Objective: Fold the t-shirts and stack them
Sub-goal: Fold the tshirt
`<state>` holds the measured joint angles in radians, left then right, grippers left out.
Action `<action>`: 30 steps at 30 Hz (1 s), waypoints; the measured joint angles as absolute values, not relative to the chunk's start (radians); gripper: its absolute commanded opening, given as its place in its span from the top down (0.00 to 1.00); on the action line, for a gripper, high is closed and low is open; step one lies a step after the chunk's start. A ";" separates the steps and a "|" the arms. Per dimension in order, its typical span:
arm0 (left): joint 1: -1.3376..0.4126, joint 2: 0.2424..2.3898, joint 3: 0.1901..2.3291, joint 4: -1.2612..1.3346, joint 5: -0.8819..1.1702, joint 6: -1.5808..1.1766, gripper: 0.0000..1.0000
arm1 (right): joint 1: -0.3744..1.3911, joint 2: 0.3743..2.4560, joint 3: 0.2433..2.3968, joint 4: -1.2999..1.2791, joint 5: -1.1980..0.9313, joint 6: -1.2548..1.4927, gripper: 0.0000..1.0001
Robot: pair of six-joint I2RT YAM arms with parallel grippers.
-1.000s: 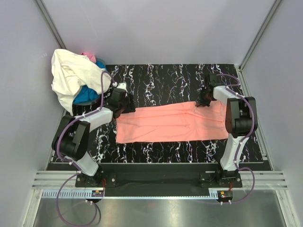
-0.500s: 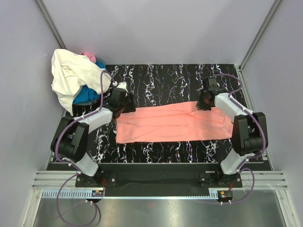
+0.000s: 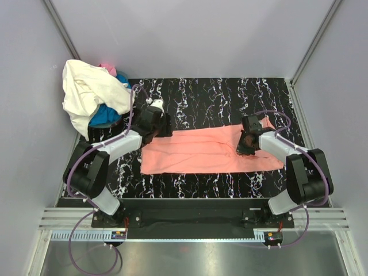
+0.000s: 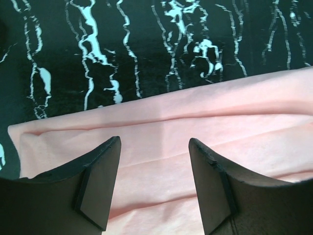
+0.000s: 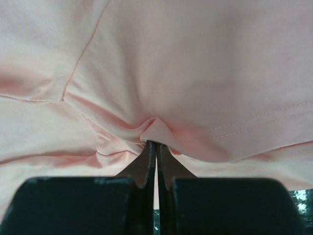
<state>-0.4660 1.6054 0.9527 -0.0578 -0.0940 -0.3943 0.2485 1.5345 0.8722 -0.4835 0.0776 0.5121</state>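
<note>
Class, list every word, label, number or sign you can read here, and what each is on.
None can be read.
The pink shirt, the shirt pile and the table show no print.
Small coloured tags near the arm bases are too small to read.

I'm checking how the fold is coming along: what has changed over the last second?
The right gripper, still shut on the salmon-pink t-shirt, moved from the shirt's far edge toward the near side, dragging the pinched cloth over the shirt. The left gripper shifted slightly farther away. It is open above the shirt's left end, holding nothing. The pile of cream-white, blue and hot pink shirts stayed put.
</note>
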 measured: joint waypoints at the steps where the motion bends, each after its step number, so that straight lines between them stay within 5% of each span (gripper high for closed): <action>1: -0.473 1.605 0.960 -0.060 -0.096 -0.395 0.37 | 0.255 1.520 0.854 -0.482 0.088 0.525 1.00; 5: -0.500 1.605 0.983 -0.073 -0.105 -0.397 0.37 | 0.268 1.452 0.785 -0.466 0.126 0.577 0.95; 6: -0.505 1.605 0.987 -0.077 -0.107 -0.398 0.37 | 0.269 1.435 0.772 -0.465 0.138 0.588 0.67; 7: -0.508 1.605 0.990 -0.078 -0.109 -0.397 0.37 | 0.270 1.421 0.763 -0.465 0.146 0.605 0.55; 10: -0.524 1.615 1.010 -0.083 -0.114 -0.398 0.37 | 0.270 1.401 0.757 -0.469 0.168 0.620 0.42; 22: -0.543 1.624 1.023 -0.119 -0.170 -0.397 0.38 | 0.316 1.303 0.825 -0.494 0.145 0.614 0.46; 30: -0.537 1.437 0.953 -0.173 -0.268 -0.389 0.36 | 0.352 1.600 1.162 -0.453 -0.039 0.548 0.64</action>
<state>-0.5365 1.4372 0.9535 -0.1726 -0.2680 -0.3889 0.3523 1.6005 1.1618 -0.4534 -0.0395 0.5484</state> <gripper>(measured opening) 0.632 0.427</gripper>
